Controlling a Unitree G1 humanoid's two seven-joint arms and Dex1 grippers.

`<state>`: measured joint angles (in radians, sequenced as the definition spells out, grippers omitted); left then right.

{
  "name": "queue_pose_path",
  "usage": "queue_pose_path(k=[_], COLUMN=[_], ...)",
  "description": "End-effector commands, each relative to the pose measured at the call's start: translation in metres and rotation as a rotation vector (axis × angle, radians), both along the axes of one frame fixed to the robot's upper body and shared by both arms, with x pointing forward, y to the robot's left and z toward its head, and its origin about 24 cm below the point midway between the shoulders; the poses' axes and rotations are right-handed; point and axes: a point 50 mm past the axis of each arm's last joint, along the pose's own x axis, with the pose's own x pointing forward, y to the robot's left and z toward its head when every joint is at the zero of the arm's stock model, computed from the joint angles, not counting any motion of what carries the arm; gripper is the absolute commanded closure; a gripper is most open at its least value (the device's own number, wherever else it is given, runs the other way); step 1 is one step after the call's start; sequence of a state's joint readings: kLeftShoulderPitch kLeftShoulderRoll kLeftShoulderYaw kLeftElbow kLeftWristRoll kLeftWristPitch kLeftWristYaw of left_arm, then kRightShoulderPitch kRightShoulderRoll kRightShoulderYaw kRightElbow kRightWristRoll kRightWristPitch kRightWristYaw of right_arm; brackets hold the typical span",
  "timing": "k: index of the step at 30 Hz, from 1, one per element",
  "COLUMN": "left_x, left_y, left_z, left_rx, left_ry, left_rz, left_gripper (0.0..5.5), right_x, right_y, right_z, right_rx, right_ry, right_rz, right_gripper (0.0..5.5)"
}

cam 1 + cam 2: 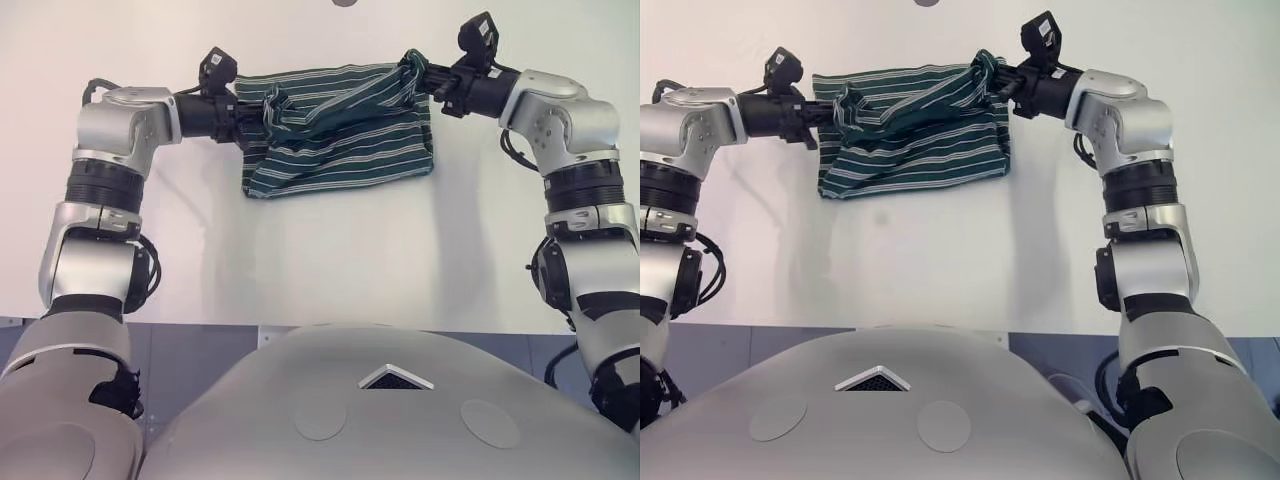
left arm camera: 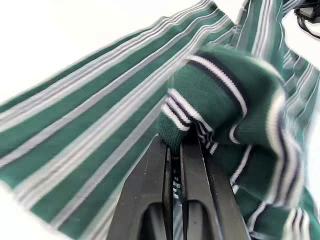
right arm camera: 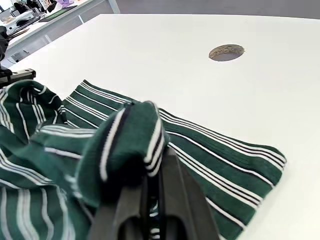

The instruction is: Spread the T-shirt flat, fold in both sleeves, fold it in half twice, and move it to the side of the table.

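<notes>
T-shirt (image 1: pixel 340 145) is clamped at opposite ends by left gripper (image 2: pixel 174 146) and right gripper (image 3: pixel 153 176).

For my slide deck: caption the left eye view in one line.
Left gripper and right gripper each pinch an end of the green striped T-shirt on the white table.

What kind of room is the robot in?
Probably a lab or workshop, not a home. The T-shirt is on a big white table with a round hole cut in it, and more benches with gear stand beyond it.
</notes>
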<state>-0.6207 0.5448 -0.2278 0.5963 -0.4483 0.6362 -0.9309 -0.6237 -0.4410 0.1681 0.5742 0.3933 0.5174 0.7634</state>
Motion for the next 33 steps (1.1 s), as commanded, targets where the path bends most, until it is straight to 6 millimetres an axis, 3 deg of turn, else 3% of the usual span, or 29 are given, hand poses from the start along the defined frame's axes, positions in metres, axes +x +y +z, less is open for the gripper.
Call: queue_pose_path(k=[1, 2, 5, 8, 12, 16, 18, 20, 23, 25, 27, 29, 33], left_x=[0.015, 0.014, 0.012, 0.017, 0.018, 0.021, 0.013, -0.011, -0.047, -0.051, -0.042, -0.023, 0.025], left_y=[-0.002, 0.002, 0.017, 0.028, 0.012, 0.013, -0.002, -0.026, -0.033, -0.023, -0.015, -0.012, -0.041], left_z=[-0.007, -0.015, -0.028, -0.020, 0.020, 0.024, 0.035, 0.033, 0.001, -0.020, -0.032, -0.034, -0.019], left_rx=[0.004, 0.049, 0.139, 0.153, -0.027, 0.120, 0.092, 0.101, 0.299, 0.438, 0.574, 0.735, 0.969], left_ry=[0.017, 0.035, 0.051, -0.062, -0.304, -0.386, -0.446, -0.441, -0.332, -0.285, -0.296, -0.363, -0.590], left_rz=[0.174, 0.228, 0.373, 0.437, 0.309, 0.300, 0.160, -0.102, -0.420, -0.474, -0.482, -0.523, -0.599], left_gripper=[4.78, 4.55, 4.55, 4.55, 4.54, 4.20, 4.20, 4.52, 5.17, 5.48, 5.48, 5.48, 5.48], right_x=[0.014, 0.018, 0.033, 0.035, 0.015, 0.012, 0.014, 0.018, 0.011, -0.003, -0.033, -0.064, -0.091], right_y=[-0.011, -0.010, -0.018, -0.018, 0.007, 0.025, 0.030, 0.031, 0.023, 0.014, 0.013, 0.021, 0.068], right_z=[0.000, 0.004, 0.022, 0.032, 0.014, -0.005, -0.013, -0.022, -0.043, -0.057, -0.062, -0.052, -0.008], right_rx=[-0.041, -0.022, 0.091, 0.089, -0.091, -0.252, -0.328, -0.440, -0.616, -0.658, -0.603, -0.518, -0.280], right_ry=[-0.026, -0.055, -0.093, -0.160, -0.230, -0.255, -0.258, -0.262, -0.228, -0.178, -0.125, -0.105, -0.210], right_rz=[-0.127, -0.151, -0.296, -0.287, -0.011, 0.093, 0.118, 0.128, 0.241, 0.385, 0.658, 0.860, 0.949], right_gripper=[4.54, 4.47, 4.47, 4.47, 5.18, 5.50, 5.50, 5.50, 5.50, 5.50, 5.50, 5.50, 5.50])
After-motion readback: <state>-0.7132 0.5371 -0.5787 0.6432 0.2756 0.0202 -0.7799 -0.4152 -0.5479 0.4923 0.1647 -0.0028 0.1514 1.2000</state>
